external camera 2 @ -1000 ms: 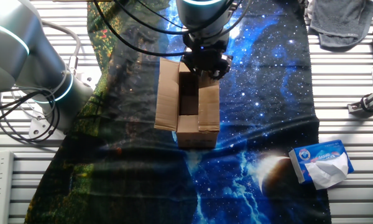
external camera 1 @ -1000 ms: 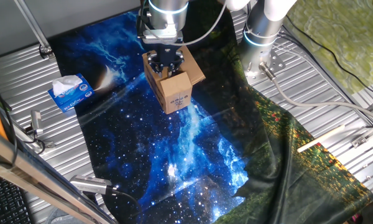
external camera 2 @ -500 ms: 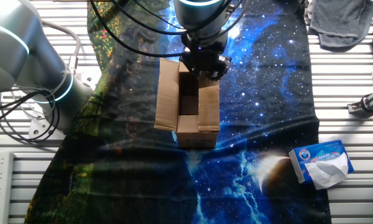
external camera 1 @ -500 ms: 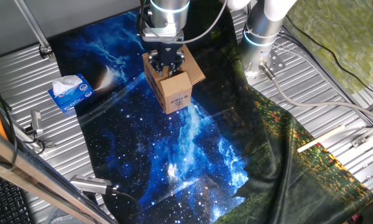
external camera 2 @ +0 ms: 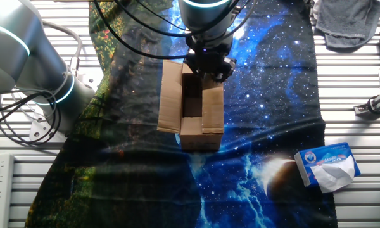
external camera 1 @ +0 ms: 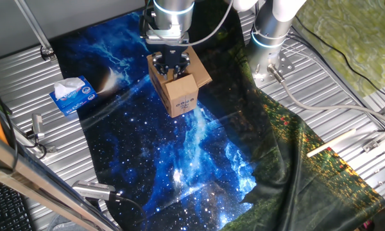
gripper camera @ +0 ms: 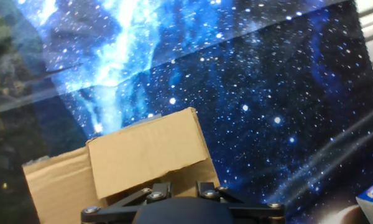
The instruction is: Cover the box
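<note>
The box [external camera 1: 176, 90] is a small brown carton standing on the starry blue cloth [external camera 1: 179, 160], with its printed side [external camera 1: 183, 102] facing the camera. In the other fixed view the box [external camera 2: 193, 123] has its left flap [external camera 2: 170, 95] standing out open, its right flap [external camera 2: 213, 109] folded over the top, and a dark opening between them. My gripper [external camera 1: 169, 66] is down at the box's top far edge [external camera 2: 210, 65]. In the hand view a cardboard flap [gripper camera: 149, 155] lies just ahead of the gripper [gripper camera: 177, 190]. The fingertips are hidden.
A blue and white tissue box [external camera 1: 72, 96] lies on the cloth's edge [external camera 2: 326, 166]. The arm's base [external camera 1: 269, 38] stands beside the box [external camera 2: 25, 57]. A grey cloth [external camera 2: 345, 22] and metal tools [external camera 2: 373, 104] lie on the slatted table.
</note>
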Tool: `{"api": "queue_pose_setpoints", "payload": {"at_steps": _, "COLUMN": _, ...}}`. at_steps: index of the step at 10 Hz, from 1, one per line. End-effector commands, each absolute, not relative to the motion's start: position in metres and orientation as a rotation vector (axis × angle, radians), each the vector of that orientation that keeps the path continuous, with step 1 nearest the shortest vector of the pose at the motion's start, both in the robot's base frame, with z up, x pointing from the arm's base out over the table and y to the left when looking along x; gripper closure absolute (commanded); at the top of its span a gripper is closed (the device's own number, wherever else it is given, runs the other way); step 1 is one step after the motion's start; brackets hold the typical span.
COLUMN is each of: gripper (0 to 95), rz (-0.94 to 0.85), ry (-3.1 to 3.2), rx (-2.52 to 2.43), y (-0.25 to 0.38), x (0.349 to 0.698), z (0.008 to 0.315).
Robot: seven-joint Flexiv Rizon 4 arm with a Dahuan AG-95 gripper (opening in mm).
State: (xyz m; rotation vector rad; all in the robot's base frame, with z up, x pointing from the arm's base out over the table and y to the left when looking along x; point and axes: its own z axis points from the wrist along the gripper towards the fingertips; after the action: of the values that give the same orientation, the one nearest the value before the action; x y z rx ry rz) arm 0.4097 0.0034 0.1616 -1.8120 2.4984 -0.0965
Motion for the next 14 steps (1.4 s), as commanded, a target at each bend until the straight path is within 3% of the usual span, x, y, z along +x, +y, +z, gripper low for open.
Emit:
{"api": "queue_pose_setpoints", "payload": {"at_steps": 1, "gripper": 76.0, "rz": 0.008, "ry": 2.503, "rx": -1.864, "y": 0.0034, "x": 0.4097, "z": 0.1618}}
{"api": "queue_pose_setpoints", "payload": {"at_steps": 3, "gripper": 76.0, "rz": 0.096, "ry": 2.501, "rx": -1.921, "y": 0.003, "x": 0.4088, "z": 0.1614}}
{"api": "queue_pose_setpoints", "payload": {"at_steps": 14, "gripper": 76.0, "rz": 0.19, "ry": 2.368, "rx": -2.136, "y": 0.0013, "x": 0.4123, "z": 0.154}}
